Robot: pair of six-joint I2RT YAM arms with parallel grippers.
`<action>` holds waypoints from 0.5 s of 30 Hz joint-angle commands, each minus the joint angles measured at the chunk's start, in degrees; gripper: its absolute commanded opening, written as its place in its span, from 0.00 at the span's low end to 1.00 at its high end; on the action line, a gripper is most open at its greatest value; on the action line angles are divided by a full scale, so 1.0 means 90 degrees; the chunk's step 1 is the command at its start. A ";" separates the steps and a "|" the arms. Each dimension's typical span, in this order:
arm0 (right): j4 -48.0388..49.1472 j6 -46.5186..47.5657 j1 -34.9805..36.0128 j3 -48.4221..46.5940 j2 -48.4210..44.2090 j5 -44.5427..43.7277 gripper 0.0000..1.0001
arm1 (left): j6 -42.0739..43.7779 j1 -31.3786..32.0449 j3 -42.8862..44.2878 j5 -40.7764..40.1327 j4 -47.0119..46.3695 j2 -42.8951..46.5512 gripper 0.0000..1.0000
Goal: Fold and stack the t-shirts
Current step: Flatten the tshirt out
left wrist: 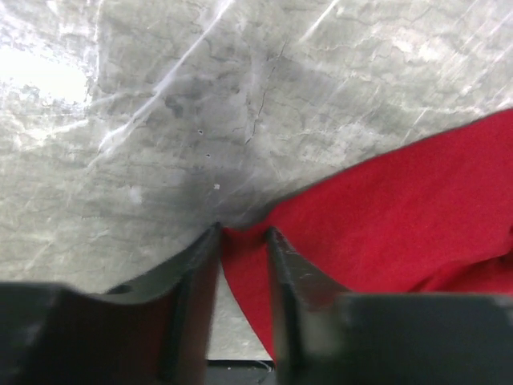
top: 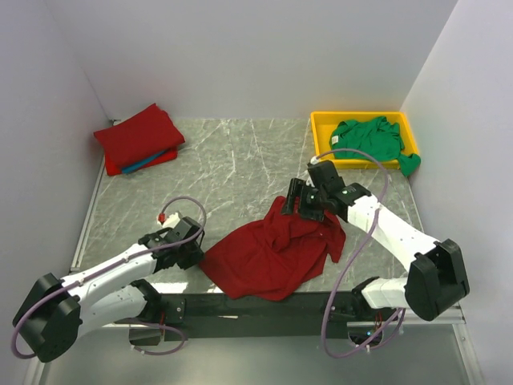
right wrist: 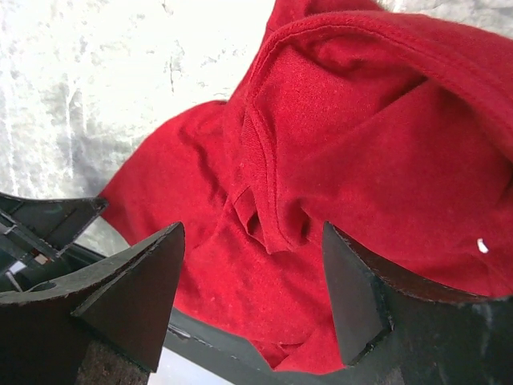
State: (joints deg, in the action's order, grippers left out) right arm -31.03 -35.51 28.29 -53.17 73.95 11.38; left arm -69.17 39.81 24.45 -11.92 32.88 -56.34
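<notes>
Red cloth: one loose t-shirt [top: 268, 257], one folded stack [top: 138, 138]; one green t-shirt [top: 370, 138].

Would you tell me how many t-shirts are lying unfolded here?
2: a red t-shirt crumpled at the near middle, and a green t-shirt in the yellow tray at back right. More may be hidden underneath.

Count on inspection: one loose dark red t-shirt [top: 268, 257], one folded stack [top: 138, 136] showing two further dark red layers and one blue t-shirt [top: 148, 163], one green t-shirt [top: 370, 138], one yellow tray [top: 361, 115], one table [top: 240, 152], one left gripper [left wrist: 242, 233], one right gripper [right wrist: 252, 233].
</notes>
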 commanded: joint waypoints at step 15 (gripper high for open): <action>-0.0107 0.0702 0.0742 -0.1250 0.1919 -0.0941 0.73 | -0.0283 0.0117 -0.0070 -0.0179 0.0232 0.0380 0.00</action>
State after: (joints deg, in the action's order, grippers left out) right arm -31.14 -31.68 32.84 -60.86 89.06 6.20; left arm -70.32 40.60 24.32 -11.94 33.30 -54.65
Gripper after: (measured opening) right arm 0.732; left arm 0.025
